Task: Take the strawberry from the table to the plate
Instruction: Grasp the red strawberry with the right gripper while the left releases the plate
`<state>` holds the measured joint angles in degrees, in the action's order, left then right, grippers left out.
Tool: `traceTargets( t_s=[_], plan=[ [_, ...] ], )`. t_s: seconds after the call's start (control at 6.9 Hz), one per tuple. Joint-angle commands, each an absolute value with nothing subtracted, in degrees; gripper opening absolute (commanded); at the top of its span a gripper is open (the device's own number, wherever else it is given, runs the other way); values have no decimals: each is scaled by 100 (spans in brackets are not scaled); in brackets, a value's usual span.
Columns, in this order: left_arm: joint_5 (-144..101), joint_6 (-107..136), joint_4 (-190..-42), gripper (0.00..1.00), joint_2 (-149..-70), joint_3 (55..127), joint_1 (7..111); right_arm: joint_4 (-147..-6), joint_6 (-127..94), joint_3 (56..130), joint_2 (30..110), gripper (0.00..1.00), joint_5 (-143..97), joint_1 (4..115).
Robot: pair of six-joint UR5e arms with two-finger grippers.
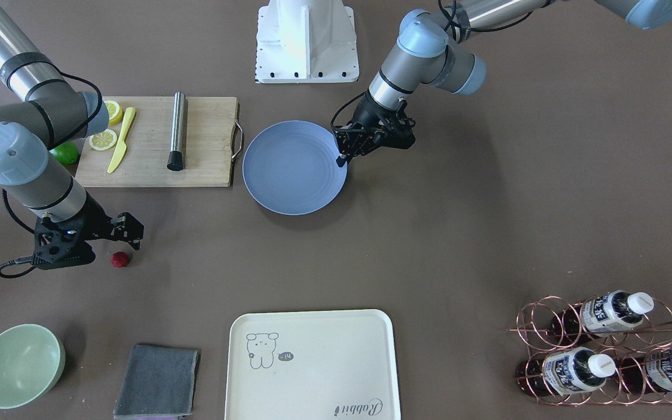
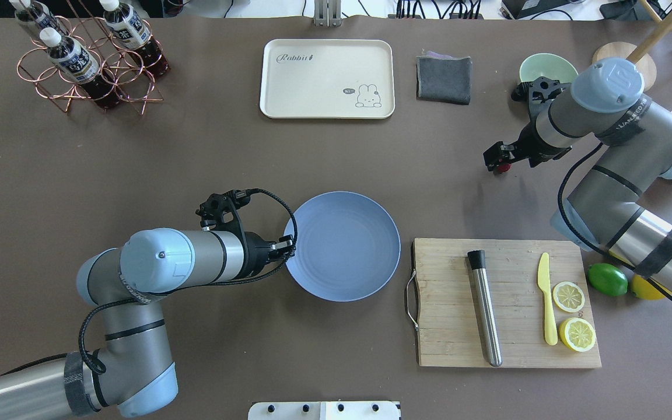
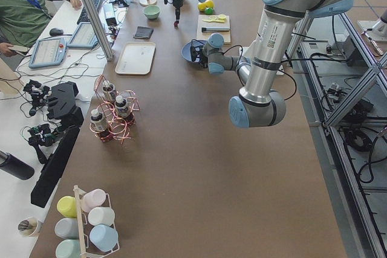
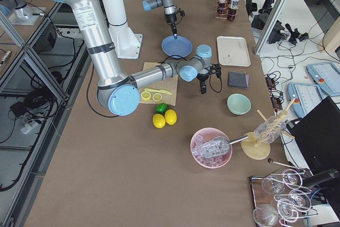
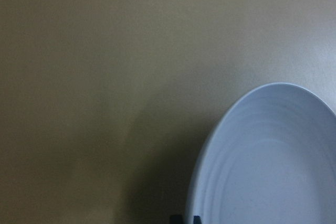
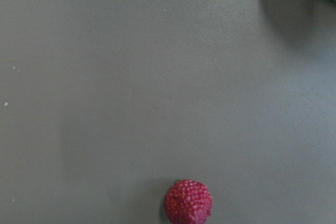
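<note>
The strawberry (image 1: pixel 119 259) is a small dark-red bumpy berry lying on the brown table (image 1: pixel 458 233). In the right wrist view the strawberry (image 6: pixel 188 202) sits at the bottom edge, with no fingers showing around it. My right gripper (image 1: pixel 133 233) hovers just beside and above it, open and holding nothing. In the overhead view the strawberry (image 2: pixel 503 168) peeks out under the right gripper (image 2: pixel 494 160). The light blue plate (image 1: pixel 292 169) stands mid-table with nothing on it. My left gripper (image 1: pixel 342 160) is shut, its tips at the plate's rim (image 5: pixel 210 145).
A wooden cutting board (image 1: pixel 207 146) carries lemon slices (image 1: pixel 103 140), a yellow knife (image 1: pixel 122 140) and a steel cylinder (image 1: pixel 177 131). A lime (image 1: pixel 66 153) lies beside it. A green bowl (image 1: pixel 18 364), grey cloth (image 1: pixel 158 379), cream tray (image 1: pixel 312 364) and bottle rack (image 1: pixel 604 350) line the far side.
</note>
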<state>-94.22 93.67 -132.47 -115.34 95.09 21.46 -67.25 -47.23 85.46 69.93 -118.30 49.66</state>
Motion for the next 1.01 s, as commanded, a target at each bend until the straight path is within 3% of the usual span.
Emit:
traceTargets(
  t_s=[0.0,0.14,0.29,0.43,0.87],
  plan=[
    [-9422,9360,-13263,0,-11522,9457,2145,-6724,-4720,8447,6953,100,-11734,4922],
    [-9422,9326,-13263,29,-11522,9448,2145,-6724,-4720,8420,6943,100,-11733,4922],
    [-9404,9316,-13254,90,-11505,9448,2153,-6724,-4720,8420,6935,99,-11733,4922],
    [-9282,9316,-13271,98,-11487,9448,2153,-6732,-4728,8394,6865,99,-11716,4922],
    [-9264,9316,-13271,98,-11496,9466,2162,-6732,-4720,8148,6715,97,-11707,4939]
  ],
)
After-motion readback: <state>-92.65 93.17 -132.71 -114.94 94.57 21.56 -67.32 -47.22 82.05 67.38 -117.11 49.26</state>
